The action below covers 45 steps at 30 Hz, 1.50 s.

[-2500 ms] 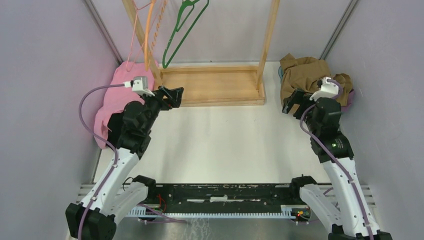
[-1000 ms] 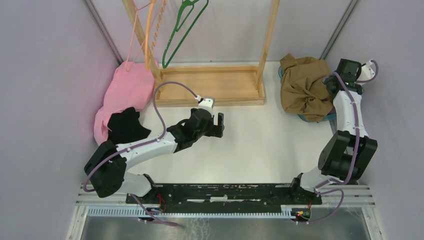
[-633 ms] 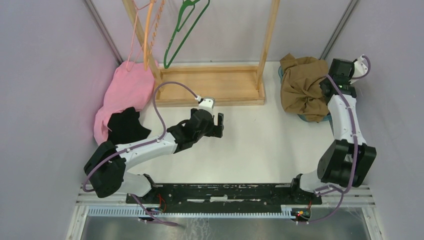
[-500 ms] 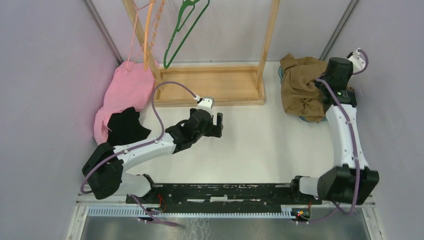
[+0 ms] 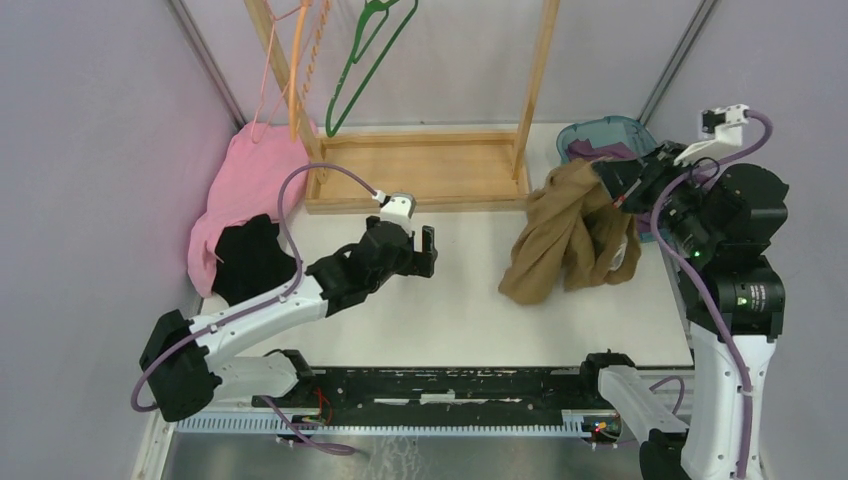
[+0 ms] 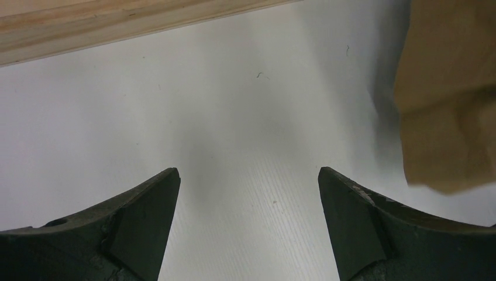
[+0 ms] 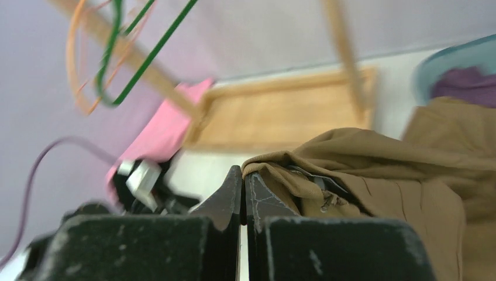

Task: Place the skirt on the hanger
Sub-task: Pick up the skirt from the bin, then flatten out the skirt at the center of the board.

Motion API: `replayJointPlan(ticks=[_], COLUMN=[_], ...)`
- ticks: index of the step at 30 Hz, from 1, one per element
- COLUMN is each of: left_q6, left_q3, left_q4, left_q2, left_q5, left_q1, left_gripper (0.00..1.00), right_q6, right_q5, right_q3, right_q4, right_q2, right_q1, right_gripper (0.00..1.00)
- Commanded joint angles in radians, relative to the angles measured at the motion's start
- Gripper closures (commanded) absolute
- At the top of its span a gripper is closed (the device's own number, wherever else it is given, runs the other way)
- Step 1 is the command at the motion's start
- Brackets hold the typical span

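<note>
The right gripper [image 7: 243, 175] is clamped on the brown skirt [image 5: 565, 235], which drapes down onto the table [image 5: 440, 310]. The left gripper [image 6: 248, 178] gapes wide, holding nothing, near the skirt.

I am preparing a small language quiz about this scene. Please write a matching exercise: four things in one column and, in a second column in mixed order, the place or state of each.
Things:
1. brown fabric skirt
2. green wire hanger
3. pink cloth
4. teal plastic basket

Places or states:
A. hangs at the wooden rack
B. lies far left, next to a black cloth
C. pinched in the shut right pincer
D. stands in the far right corner

Pairs: 1-C, 2-A, 3-B, 4-D
</note>
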<state>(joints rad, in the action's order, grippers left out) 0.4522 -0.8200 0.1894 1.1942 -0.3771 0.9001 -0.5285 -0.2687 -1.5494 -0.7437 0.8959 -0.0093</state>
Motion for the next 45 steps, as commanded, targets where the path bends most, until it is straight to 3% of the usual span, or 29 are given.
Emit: replayJointPlan(ticks=[1, 8, 12, 16, 20, 26, 34, 41, 43, 45], left_q6=[0.018, 0.021, -0.010, -0.051, -0.108, -0.170, -0.117, -0.196, -0.236, -0.264], left_q3=[-0.045, -0.075, -0.103, -0.118, -0.172, -0.225, -0.200, -0.074, -0.044, -0.025], left_q4=[0.054, 0.039, 0.008, -0.048, -0.025, 0.010, 0.024, -0.182, -0.246, -0.289], left_q2=[-0.096, -0.197, -0.200, -0.158, -0.084, 0.037, 0.046, -0.022, -0.036, -0.051], left_q5=[0.007, 0.235, 0.255, 0.237, 0.016, -0.368, -0.733, -0.773, -0.764, -0.730], left_q1=[0.007, 0.052, 0.141, 0.208, 0.328, 0.479, 0.516, 0.516, 0.516, 0.516], left_gripper=[0.05, 0.01, 0.01, 0.01, 0.01, 0.01, 0.01, 0.00, 0.10, 0.44], right_q6=[-0.075, -0.070, -0.069, -0.048, -0.041, -0.054, -0.066, -0.092, -0.094, -0.095], right_q5=[-0.432, -0.472, -0.394, -0.263, -0.095, 0.051, 0.075, 0.019, 0.016, 0.012], right_q3=[0.076, 0.259, 0.339, 0.355, 0.327, 0.280, 0.252, 0.261, 0.263, 0.264], right_q4=[0.103, 0.191, 0.256, 0.285, 0.262, 0.254, 0.261, 0.291, 0.291, 0.292], right_q2=[-0.044, -0.051, -0.019, 0.053, 0.137, 0.243, 0.280, 0.297, 0.299, 0.300], right_q1=[0.015, 0.061, 0.159, 0.333, 0.512, 0.665, 0.762, 0.800, 0.812, 0.816], right_gripper=[0.99, 0.99, 0.99, 0.99, 0.99, 0.99, 0.99, 0.99, 0.99, 0.99])
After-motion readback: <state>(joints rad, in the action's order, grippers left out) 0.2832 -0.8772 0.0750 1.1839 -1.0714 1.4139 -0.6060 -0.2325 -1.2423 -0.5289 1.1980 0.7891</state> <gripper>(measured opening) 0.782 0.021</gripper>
